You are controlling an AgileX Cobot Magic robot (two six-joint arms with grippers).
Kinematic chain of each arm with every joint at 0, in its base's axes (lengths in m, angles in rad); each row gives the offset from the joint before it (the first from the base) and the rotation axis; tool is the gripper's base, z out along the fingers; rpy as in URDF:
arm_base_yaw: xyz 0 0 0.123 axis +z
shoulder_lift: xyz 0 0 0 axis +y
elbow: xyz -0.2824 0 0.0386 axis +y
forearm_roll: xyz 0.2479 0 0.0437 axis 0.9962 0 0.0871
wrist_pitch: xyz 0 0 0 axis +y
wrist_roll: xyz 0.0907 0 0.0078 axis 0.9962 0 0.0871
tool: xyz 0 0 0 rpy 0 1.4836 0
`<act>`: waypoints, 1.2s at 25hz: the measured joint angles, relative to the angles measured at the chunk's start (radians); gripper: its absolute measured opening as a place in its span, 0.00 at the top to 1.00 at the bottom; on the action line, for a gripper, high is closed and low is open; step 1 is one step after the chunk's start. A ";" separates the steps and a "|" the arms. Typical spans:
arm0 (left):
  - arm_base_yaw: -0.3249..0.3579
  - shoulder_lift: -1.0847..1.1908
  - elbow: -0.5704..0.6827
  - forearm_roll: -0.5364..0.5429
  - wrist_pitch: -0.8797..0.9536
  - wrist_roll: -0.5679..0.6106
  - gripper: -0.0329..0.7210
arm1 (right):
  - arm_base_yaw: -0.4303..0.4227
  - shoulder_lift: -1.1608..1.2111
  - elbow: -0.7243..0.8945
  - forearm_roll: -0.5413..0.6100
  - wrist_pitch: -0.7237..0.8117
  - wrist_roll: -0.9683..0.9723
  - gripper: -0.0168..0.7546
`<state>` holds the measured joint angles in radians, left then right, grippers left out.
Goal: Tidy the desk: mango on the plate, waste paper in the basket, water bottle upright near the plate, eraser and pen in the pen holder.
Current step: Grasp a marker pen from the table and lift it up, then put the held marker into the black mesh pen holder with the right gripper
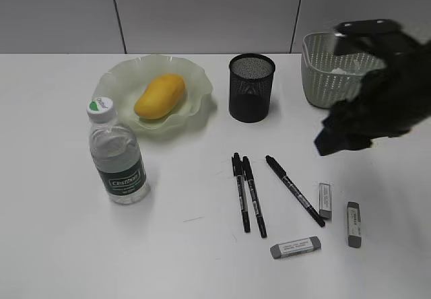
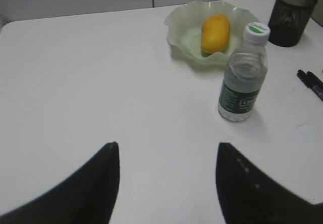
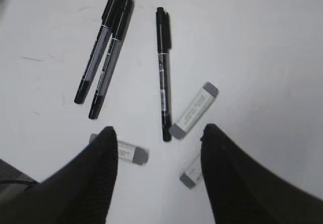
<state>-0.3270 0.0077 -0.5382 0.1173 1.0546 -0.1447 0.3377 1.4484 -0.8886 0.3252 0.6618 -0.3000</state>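
The mango (image 1: 159, 95) lies on the green plate (image 1: 195, 77). The water bottle (image 1: 118, 157) stands upright in front of the plate on the desk (image 1: 54, 245). The black pen holder (image 1: 251, 87) stands mid-back, the basket (image 1: 323, 87) at the back right, with something white (image 1: 341, 71) inside. Three pens (image 3: 163, 72) and three erasers (image 3: 194, 110) lie on the desk. My right gripper (image 3: 159, 129) is open and empty above the erasers, blurred in the exterior view (image 1: 333, 141). My left gripper (image 2: 167, 146) is open and empty over bare desk, left of the bottle (image 2: 244, 77).
A tiled wall runs behind the desk. In the left wrist view the mango (image 2: 215, 32), plate (image 2: 181, 32) and pen holder (image 2: 291, 17) lie far ahead to the right. Bare tabletop spans the left and front left.
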 joint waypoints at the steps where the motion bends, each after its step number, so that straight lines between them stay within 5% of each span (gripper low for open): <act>1: 0.015 -0.008 0.000 0.000 0.001 0.000 0.36 | 0.029 0.077 -0.047 -0.024 -0.001 0.022 0.42; 14: 0.051 -0.013 0.000 -0.008 0.001 0.000 0.38 | 0.100 0.659 -0.412 -0.130 0.064 0.124 0.44; 16: 0.051 -0.013 0.000 -0.008 0.001 0.000 0.38 | 0.100 0.677 -0.421 -0.136 0.068 0.133 0.52; 19: 0.051 -0.013 0.000 -0.010 0.001 0.000 0.38 | 0.101 0.680 -0.424 -0.150 0.068 0.140 0.81; 22: 0.051 -0.013 0.000 -0.010 0.001 0.000 0.38 | 0.103 0.662 -0.422 -0.132 0.046 0.143 0.81; 26: 0.051 -0.013 0.000 -0.010 0.001 0.000 0.38 | 0.106 0.505 -0.419 -0.081 -0.112 0.143 0.81; 30: 0.051 -0.013 0.000 -0.010 0.001 0.000 0.38 | 0.106 0.317 -0.362 -0.105 -0.574 0.143 0.81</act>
<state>-0.2761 -0.0049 -0.5382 0.1072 1.0555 -0.1447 0.4439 1.7649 -1.2505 0.2204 0.0873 -0.1570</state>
